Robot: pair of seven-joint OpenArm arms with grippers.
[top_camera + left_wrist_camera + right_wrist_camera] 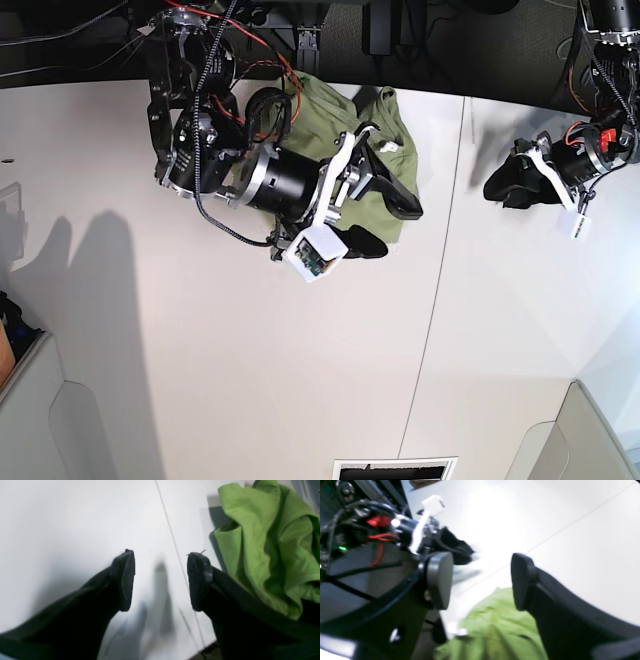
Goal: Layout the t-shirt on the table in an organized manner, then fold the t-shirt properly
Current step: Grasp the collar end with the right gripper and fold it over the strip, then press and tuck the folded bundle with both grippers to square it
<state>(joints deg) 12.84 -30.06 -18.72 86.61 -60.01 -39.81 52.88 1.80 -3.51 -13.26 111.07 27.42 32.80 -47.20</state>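
Note:
The green t-shirt lies crumpled in a heap at the far middle of the white table. My right gripper hangs open over the heap's near edge, with nothing between its fingers; in the right wrist view the t-shirt shows below the open right gripper. My left gripper sits off to the right, apart from the cloth. In the left wrist view the left gripper is open and empty over bare table, and the t-shirt is bunched to its right.
A thin dark seam runs across the tabletop just right of the shirt. Grey bins stand at the near left corner and near right corner. A slotted panel sits at the front edge.

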